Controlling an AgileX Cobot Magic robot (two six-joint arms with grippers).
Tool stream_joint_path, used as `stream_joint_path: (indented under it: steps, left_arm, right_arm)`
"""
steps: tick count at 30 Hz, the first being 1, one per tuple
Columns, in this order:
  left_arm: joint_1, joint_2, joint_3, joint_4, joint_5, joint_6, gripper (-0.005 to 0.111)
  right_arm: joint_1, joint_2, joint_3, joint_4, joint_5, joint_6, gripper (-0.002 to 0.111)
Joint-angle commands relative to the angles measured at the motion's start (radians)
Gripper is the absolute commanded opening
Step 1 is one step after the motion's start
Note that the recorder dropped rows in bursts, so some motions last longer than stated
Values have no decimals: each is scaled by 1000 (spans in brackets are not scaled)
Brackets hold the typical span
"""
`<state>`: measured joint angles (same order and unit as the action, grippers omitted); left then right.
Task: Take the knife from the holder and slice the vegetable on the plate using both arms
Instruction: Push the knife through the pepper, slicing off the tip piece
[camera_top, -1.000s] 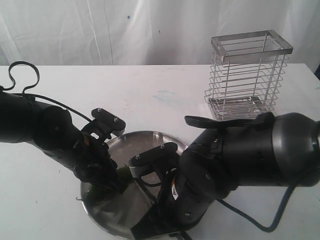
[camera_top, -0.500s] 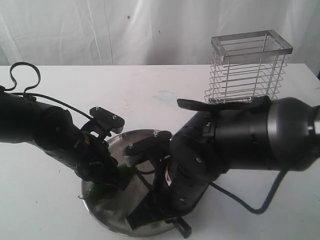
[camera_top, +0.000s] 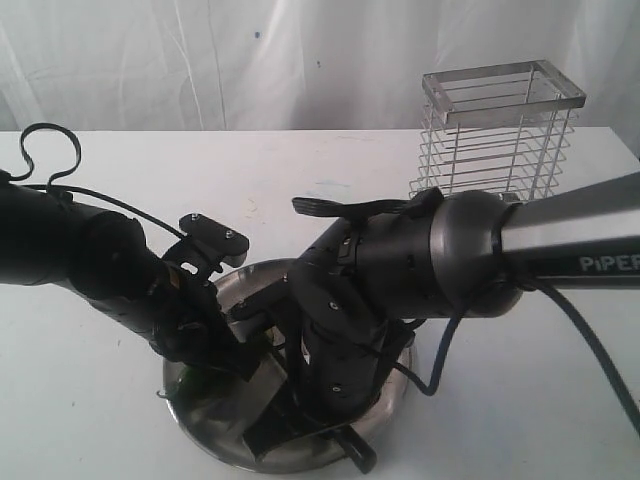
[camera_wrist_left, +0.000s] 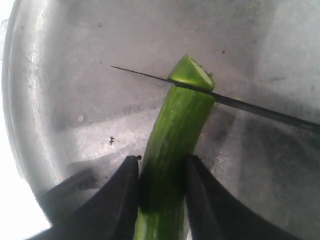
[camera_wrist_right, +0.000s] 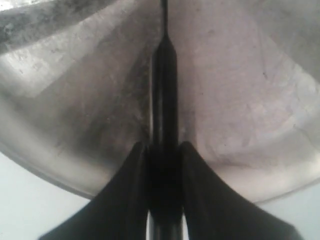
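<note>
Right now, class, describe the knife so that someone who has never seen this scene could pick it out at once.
Start at the round steel plate on the white table. Over it runs a slim knife, its handle pinched in the right arm's fingers. Unlike the green vegetable in the left arm's fingers, it is all black, thin and pointed.

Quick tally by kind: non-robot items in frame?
Knife: 1
Vegetable: 1
Plate: 1
Holder: 1
Total: 4
</note>
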<state>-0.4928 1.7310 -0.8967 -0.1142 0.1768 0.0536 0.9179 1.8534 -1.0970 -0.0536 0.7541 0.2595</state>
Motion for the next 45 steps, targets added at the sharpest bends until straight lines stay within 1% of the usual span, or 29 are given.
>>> stream_joint_path:
  steps: [1,6,12,16,22,32,36,39,41,43,45]
  left_arm:
    - [3,25,11,-11,63,-12,1]
    - [3,25,11,-11,61,-12,1]
    - [3,25,11,-11,61,-12,1]
    - [3,25,11,-11,61,-12,1]
    - [3,25,11,-11,61,-12,1]
    - [3,25,11,-11,73,-12,1]
    - [3,25,11,-11,80,-12,1]
    - [3,25,11,-11,87,-12,1]
    - [3,25,11,-11,106,-9,1]
    - [3,25,11,-11,106,-9,1]
    - [3,25,11,-11,100,-9,1]
  right_arm:
    - [-1,1,-12,4,46,-45,0]
    - [-1,1,-8,4,168,-78,0]
    - [1,1,-8,4,221,-83,0]
    - [1,1,-8,4,233,-103,0]
    - [1,1,-20,-9,199,-126,0]
    - [-1,73,-142,-38,196,-130,0]
    - [-1,112,-172,-42,236,-152,0]
    - [-3,114,-172,-122,252,-140,0]
    - [-23,114,-172,-188,299,-92,0]
    - [-46,104,-172,-193,318,-80,0]
    - [-51,77,-172,-193,290,-75,0]
